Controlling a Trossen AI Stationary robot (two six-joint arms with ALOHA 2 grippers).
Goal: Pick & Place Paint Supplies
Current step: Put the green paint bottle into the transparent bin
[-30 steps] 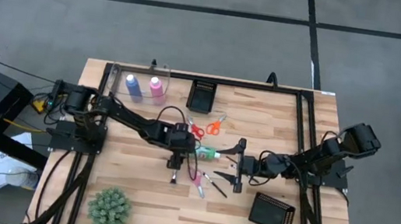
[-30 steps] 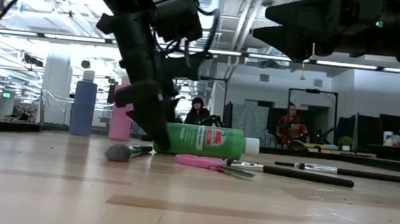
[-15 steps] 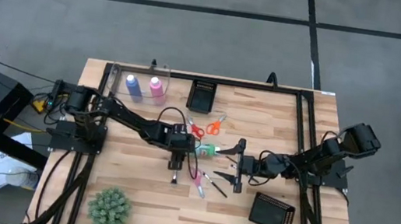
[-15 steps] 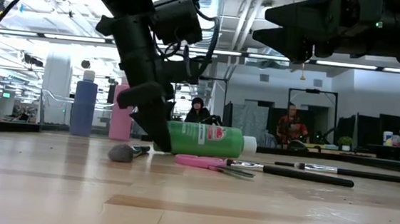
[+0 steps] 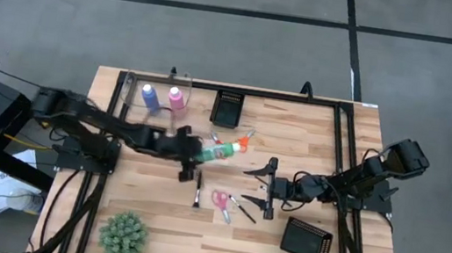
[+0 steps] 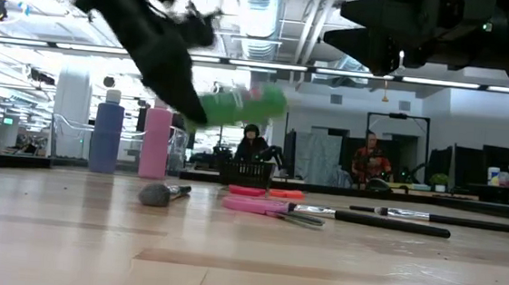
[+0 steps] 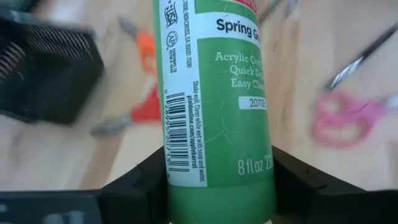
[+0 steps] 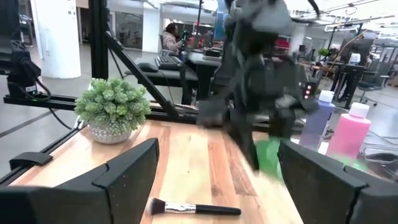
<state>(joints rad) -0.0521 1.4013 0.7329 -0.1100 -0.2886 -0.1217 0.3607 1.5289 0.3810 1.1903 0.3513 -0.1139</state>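
Note:
The green bottle with its white cap hangs above the table's middle, with my left gripper shut on it. In the low view the green bottle slants well above the wood. The blue bottle and the pink bottle stand on their bases at the far left. Pink scissors, a short brush and thin brushes lie flat on the table. Orange and red scissors lie under the bottle's cap end. My right gripper hovers open right of the middle, holding nothing. My left gripper pinches the green bottle's lower body near its base, one finger on each side of the round wall. The fingers come from the table's left, slanting down, and lie across the bottle. The bottle is lifted clear and tilted, its cap end higher and toward the far right.
One black mesh tray sits at the far middle and another at the near right. A spiky green plant stands at the near left. A clear curved guard stands behind the two upright bottles.
My left gripper has risen and drawn back toward the table's left edge, tipping as it went. The green bottle, which lay on its side on the table, is now lifted clear and slanted, cap end up. My right gripper has kept still.

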